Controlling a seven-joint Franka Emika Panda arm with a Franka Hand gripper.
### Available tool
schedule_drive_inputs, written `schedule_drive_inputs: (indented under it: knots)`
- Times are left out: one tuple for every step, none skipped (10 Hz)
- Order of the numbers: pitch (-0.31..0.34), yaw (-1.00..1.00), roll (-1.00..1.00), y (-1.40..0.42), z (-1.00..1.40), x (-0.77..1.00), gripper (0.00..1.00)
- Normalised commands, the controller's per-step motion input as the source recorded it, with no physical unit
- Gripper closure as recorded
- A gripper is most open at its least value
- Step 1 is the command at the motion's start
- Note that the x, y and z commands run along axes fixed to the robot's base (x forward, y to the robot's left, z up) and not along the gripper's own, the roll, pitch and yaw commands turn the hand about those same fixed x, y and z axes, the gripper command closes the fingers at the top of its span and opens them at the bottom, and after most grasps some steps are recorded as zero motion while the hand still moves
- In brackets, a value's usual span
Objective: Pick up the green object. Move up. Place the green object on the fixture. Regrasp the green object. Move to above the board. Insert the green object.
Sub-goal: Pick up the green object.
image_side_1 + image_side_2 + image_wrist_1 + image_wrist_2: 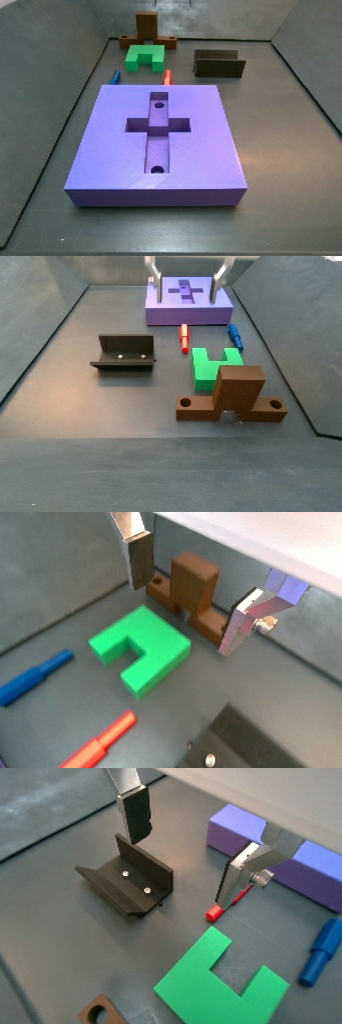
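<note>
Nearest in a side view: an orange-brown cross-shaped piece (pixel 230 396), no part of the job. Just behind it, at its twelve o'clock, the small bright green notched block (pixel 211 364), flat on the dark grey surface (pixel 80 396), touched by nothing, notch seemingly open toward twelve o'clock and the board. At nine o'clock from the green block, well apart, the dark olive-brown slotted fixture (pixel 127 352), empty. Between eleven and one o'clock, a thin red peg (pixel 185 337) and a blue peg (pixel 235 336). Farther along twelve o'clock, the large flat purple board (pixel 189 304) with its cross-shaped recess.

Highest, the silver two-finger end effector (pixel 187 274): spread wide, empty, raised well clear of the surface. In a wrist view, looks down on the green block (pixel 140 650) well below the open end effector (pixel 186 612), slightly off the midline toward one finger. Judged need: a small sideways correction, then straight down, fingers set across the block's solid back rather than over the notch.
</note>
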Motion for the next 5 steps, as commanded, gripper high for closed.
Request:
schedule_drive_inputs:
  knots:
    - [-0.154,0.08,-0.09,-0.06,-0.82,0.01,0.0]
    - [-0.061,0.17,-0.13,-0.07,-0.86,0.07,0.0]
    - [-0.066,0.09,-0.14,-0.1,-0.84,0.09,0.0]
    - [-0.073,0.05,-0.14,-0.15,-0.8,0.04,0.0]
    - [-0.083,0.01,-0.14,-0.2,-0.78,0.0,0.0]
